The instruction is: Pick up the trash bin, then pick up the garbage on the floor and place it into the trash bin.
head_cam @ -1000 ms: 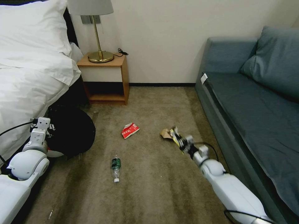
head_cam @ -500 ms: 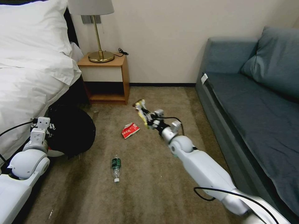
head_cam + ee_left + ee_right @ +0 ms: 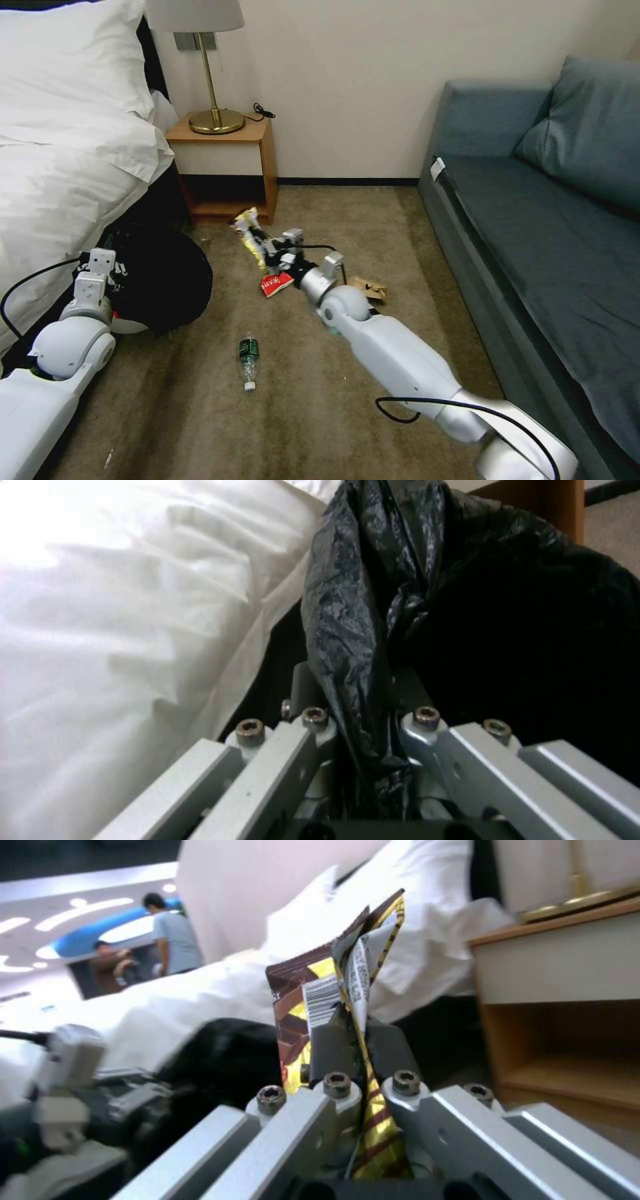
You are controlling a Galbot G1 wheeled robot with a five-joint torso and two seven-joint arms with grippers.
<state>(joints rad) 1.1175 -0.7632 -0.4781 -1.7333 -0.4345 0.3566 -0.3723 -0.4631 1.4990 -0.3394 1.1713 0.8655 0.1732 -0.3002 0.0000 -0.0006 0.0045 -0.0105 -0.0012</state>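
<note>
The trash bin point(image 3: 163, 280), white with a black bag over its rim, hangs tilted beside the bed. My left gripper point(image 3: 100, 270) is shut on the bag at the rim point(image 3: 353, 630). My right gripper point(image 3: 268, 245) is shut on the yellow-black wrapper point(image 3: 249, 230), holding it above the carpet just right of the bin, in front of the nightstand. The right wrist view has the wrapper point(image 3: 347, 990) pinched upright between the fingers point(image 3: 393, 1040), with the black bag point(image 3: 227, 1055) behind it. A red-and-white packet point(image 3: 277, 283), a tan paper bag point(image 3: 371, 288) and a clear bottle with a green label point(image 3: 248, 360) lie on the carpet.
A bed with white bedding point(image 3: 60, 153) lies at the left. A wooden nightstand point(image 3: 227, 167) with a brass lamp point(image 3: 215, 120) stands against the back wall. A blue-grey sofa point(image 3: 547, 227) runs along the right. Open carpet point(image 3: 320, 413) lies in front.
My right arm has swung left with the wrapper, from near the sofa to just right of the bin. The paper bag stays on the carpet. The left arm and bin edged slightly right.
</note>
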